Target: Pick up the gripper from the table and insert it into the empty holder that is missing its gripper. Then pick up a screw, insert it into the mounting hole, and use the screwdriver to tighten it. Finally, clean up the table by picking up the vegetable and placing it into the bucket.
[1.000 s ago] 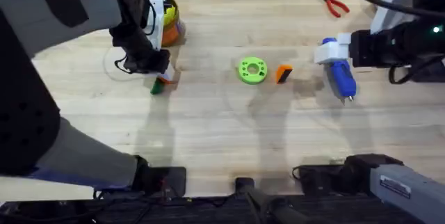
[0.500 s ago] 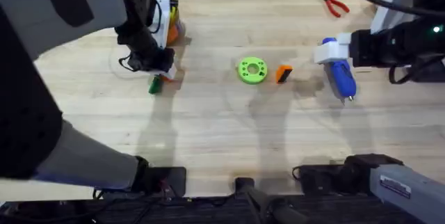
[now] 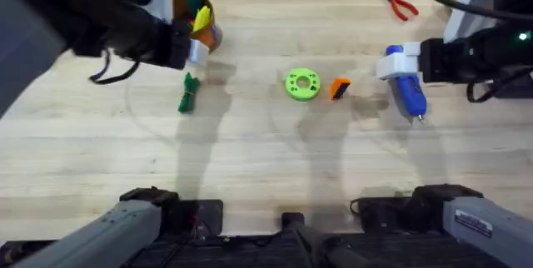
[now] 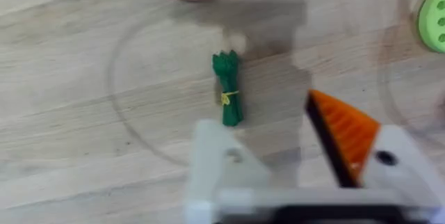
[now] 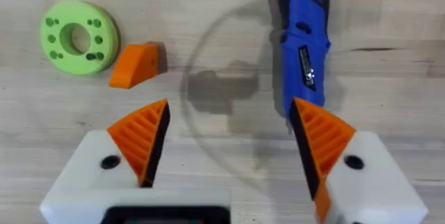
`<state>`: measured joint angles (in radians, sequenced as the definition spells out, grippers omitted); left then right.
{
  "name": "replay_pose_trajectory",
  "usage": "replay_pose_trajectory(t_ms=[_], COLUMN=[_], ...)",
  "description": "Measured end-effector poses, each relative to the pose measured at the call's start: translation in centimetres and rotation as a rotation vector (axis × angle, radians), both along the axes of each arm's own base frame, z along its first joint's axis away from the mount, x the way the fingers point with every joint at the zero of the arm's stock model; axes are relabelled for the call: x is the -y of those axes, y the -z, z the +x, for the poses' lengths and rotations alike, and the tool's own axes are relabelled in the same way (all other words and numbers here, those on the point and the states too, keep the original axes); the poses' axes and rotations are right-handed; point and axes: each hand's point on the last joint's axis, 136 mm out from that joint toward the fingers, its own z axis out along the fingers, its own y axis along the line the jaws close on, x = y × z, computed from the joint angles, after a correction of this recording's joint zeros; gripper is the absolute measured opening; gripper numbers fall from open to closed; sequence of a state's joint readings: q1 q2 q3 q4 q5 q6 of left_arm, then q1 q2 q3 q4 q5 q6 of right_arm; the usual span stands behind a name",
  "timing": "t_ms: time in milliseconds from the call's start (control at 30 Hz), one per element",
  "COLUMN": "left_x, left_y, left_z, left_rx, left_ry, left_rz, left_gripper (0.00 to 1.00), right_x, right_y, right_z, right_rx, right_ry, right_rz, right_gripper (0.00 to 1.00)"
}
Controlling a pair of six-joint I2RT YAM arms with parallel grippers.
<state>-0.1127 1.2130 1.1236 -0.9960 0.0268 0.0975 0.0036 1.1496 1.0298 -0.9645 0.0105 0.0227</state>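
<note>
Overhead, far left: left arm dark and large near the camera, its left gripper (image 4: 292,175) above the table beside the bucket (image 3: 202,28); wrist view shows one white mount bare, the holder (image 4: 215,161), and the other carrying an orange ribbed tip, set apart with nothing between them. Bucket orange-brown, at the far edge, with green and yellow toy pieces standing in it. Just nearer than it lies the vegetable (image 3: 188,93), slender, green, banded with a thin yellow tie, flat on the bare wood. Mid-table: green ring (image 3: 301,84) with small holes, and touching or just beside it the loose orange gripper (image 3: 340,88), a wedge. Right: blue screwdriver (image 3: 408,90) lying flat, silver bit toward the near edge. Right gripper (image 5: 229,144) hovers over it, fingers wide apart, empty. Red-handled pliers (image 3: 400,5) far right corner
</note>
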Motion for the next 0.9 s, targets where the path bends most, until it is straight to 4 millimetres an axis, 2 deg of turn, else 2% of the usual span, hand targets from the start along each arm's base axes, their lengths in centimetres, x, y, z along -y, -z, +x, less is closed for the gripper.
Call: replay_pose_trajectory(t_ms=[100, 133, 300, 400, 800, 900], left_x=[-0.3, -0.4, -0.6, -0.6, -0.5, -0.6], left_y=[-1.8, -2.3, -4.4, -4.9, -5.2, -4.4], left_z=[-0.6, -0.9, -1.7, -1.9, -1.8, -2.8], left_rx=[0.063, 0.083, 0.162, 0.185, 0.196, 0.143], left_ry=[-0.008, -0.014, -0.019, -0.019, -0.017, -0.017], left_rz=[0.004, 0.0, -0.004, -0.006, -0.01, -0.005], left_gripper=[0.885, 0.964, 0.985, 0.985, 0.985, 0.985], right_x=[0.0, 0.0, 0.0, 0.0, 0.0, 0.0], right_y=[0.0, 0.0, 0.0, 0.0, 0.0, 0.0], right_z=[-0.1, -0.1, -0.1, -0.1, -0.1, -0.1], right_rx=[-0.002, -0.002, -0.003, -0.002, -0.002, -0.002], right_ry=[0.0, 0.0, 0.0, 0.0, 0.0, 0.0], right_rz=[0.0, 0.0, 0.0, 0.0, 0.0, 0.0], right_gripper=[0.994, 0.994, 0.994, 0.994, 0.992, 0.994])
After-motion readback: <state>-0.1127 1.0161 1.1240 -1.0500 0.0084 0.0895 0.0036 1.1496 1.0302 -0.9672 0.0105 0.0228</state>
